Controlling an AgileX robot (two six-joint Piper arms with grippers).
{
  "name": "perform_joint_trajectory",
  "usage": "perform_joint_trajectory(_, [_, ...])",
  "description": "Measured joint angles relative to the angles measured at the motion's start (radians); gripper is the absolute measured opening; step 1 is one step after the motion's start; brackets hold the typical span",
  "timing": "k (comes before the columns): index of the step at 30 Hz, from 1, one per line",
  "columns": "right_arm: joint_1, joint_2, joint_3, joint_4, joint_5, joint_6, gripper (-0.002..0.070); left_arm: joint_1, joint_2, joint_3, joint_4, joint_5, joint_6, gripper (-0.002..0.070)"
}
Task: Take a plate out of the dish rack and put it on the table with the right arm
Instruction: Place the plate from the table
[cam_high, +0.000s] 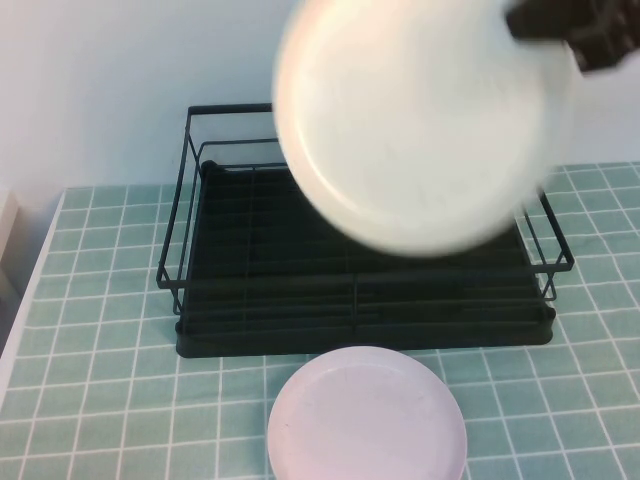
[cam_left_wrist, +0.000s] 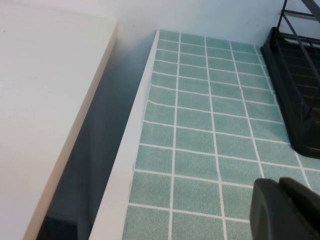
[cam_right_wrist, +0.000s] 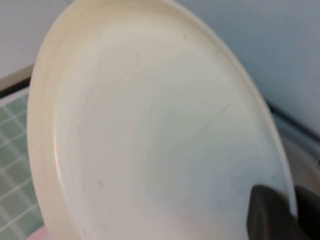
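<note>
The white plate (cam_high: 420, 120) hangs tilted in the air above the back right of the black wire dish rack (cam_high: 360, 335), its face blurred in the high view. My right gripper (cam_high: 570, 30) holds it by the upper right rim. In the right wrist view the plate (cam_right_wrist: 150, 130) fills the frame, and the right gripper (cam_right_wrist: 292, 192) is shut with one finger (cam_right_wrist: 265, 210) on each side of the rim. The left gripper (cam_left_wrist: 279, 182) is shut and empty, low over the teal tiled table (cam_left_wrist: 200, 125), left of the rack (cam_left_wrist: 300, 100).
A pale pink plate (cam_high: 366, 418) lies flat on the table (cam_high: 100, 380) just in front of the rack. A white surface (cam_left_wrist: 45, 100) stands beyond a dark gap off the table's left edge. A plain wall rises behind the rack.
</note>
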Motion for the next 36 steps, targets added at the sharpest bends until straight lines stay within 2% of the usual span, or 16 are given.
perform_joint_trajectory(4, [0.000, -0.069, 0.137, -0.068, 0.125, 0.171, 0.0049, 0.000, 0.000, 0.000, 0.000, 0.000, 0.000, -0.0003])
perform_joint_trajectory(7, [0.000, -0.109, 0.306, 0.017, 0.100, 0.208, 0.0049, 0.000, 0.000, 0.000, 0.000, 0.000, 0.000, -0.0003])
perform_joint_trajectory(13, [0.000, -0.117, 0.615, 0.332, 0.014, 0.072, 0.0049, 0.000, 0.000, 0.000, 0.000, 0.000, 0.000, -0.0003])
perform_joint_trajectory(16, [0.000, -0.117, 0.705, 0.427, -0.002, -0.001, 0.0049, 0.000, 0.000, 0.000, 0.000, 0.000, 0.000, -0.0003])
perform_joint_trajectory(25, [0.000, -0.117, 0.806, 0.447, -0.020, -0.058, 0.0049, 0.000, 0.000, 0.000, 0.000, 0.000, 0.000, -0.0003])
perform_joint_trajectory(36, [0.000, -0.042, 0.806, 0.427, -0.115, -0.073, 0.0049, 0.000, 0.000, 0.000, 0.000, 0.000, 0.000, -0.0003])
